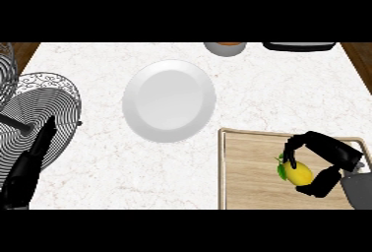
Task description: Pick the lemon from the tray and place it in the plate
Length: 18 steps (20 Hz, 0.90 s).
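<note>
The right robot hand curls around the lemon on the wooden tray; a partial hold could let it roll out before reaching the white plate at ten o'clock.

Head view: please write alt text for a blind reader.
The right black hand curls around a yellow lemon on the wooden tray. The round white plate lies up-left, with nothing on it; the left hand rests far left.
</note>
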Motion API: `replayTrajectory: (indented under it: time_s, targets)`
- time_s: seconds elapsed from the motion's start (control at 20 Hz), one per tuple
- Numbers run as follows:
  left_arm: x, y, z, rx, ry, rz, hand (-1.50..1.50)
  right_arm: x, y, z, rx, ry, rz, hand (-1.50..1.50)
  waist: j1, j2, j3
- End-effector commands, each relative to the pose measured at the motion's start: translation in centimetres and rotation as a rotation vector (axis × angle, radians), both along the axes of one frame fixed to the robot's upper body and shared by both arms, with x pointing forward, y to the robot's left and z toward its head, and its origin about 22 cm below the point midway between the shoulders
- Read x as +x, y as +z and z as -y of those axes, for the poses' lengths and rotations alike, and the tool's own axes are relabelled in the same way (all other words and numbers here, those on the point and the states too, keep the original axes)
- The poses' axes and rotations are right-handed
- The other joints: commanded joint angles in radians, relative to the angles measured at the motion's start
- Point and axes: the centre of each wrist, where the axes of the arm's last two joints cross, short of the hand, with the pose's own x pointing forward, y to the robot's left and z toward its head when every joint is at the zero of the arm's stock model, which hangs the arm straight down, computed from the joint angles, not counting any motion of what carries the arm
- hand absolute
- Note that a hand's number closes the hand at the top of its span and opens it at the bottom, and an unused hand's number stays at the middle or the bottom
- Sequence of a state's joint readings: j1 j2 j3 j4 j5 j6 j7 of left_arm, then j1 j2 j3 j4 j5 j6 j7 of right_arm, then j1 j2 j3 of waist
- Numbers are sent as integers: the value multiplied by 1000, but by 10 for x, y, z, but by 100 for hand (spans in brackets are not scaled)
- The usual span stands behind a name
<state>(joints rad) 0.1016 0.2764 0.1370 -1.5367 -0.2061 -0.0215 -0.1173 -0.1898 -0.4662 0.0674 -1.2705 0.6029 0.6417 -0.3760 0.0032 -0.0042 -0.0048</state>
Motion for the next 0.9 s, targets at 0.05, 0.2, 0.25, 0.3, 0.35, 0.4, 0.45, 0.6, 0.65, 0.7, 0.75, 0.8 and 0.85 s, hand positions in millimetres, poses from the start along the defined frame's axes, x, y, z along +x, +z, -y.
replayTrajectory:
  time_s: [0.05,0.2,0.25,0.3,0.35,0.4,0.45,0.6,0.65,0.7,0.75,0.8,0.85]
  targets:
    - [2,-1,3,-13,-14,10,0,37,-4,-23,-52,-35,77,150,12,7,5]
    - [11,1,17,-4,-72,33,0,82,52,-8,-226,-147,226,150,80,30,7]
    - [18,7,20,2,-85,33,0,89,64,-4,-272,-185,283,150,91,37,9]
    - [18,6,27,-3,-109,43,0,99,78,-12,-335,-208,312,150,124,45,8]
    - [18,5,30,-11,-104,43,0,102,82,-2,-337,-228,358,150,123,48,10]
    - [27,6,32,-8,-112,46,0,108,92,0,-351,-240,408,150,108,51,9]
    - [21,7,23,-9,-102,39,0,111,93,3,-348,-270,454,150,117,47,10]
    - [28,6,30,-2,-109,49,0,125,88,-6,-298,-319,541,150,113,50,10]
    - [31,8,29,-26,-102,37,0,125,96,10,-273,-331,583,150,100,48,11]
    - [31,8,28,-7,-98,37,0,136,100,-13,-236,-337,621,150,95,40,9]
    - [36,14,22,1,-85,49,0,134,104,1,-239,-341,676,150,97,46,10]
    - [28,6,32,-11,-97,38,0,141,124,1,-222,-343,711,150,98,38,9]
    - [26,4,25,-10,-74,31,0,141,126,4,-168,-337,776,150,81,33,9]
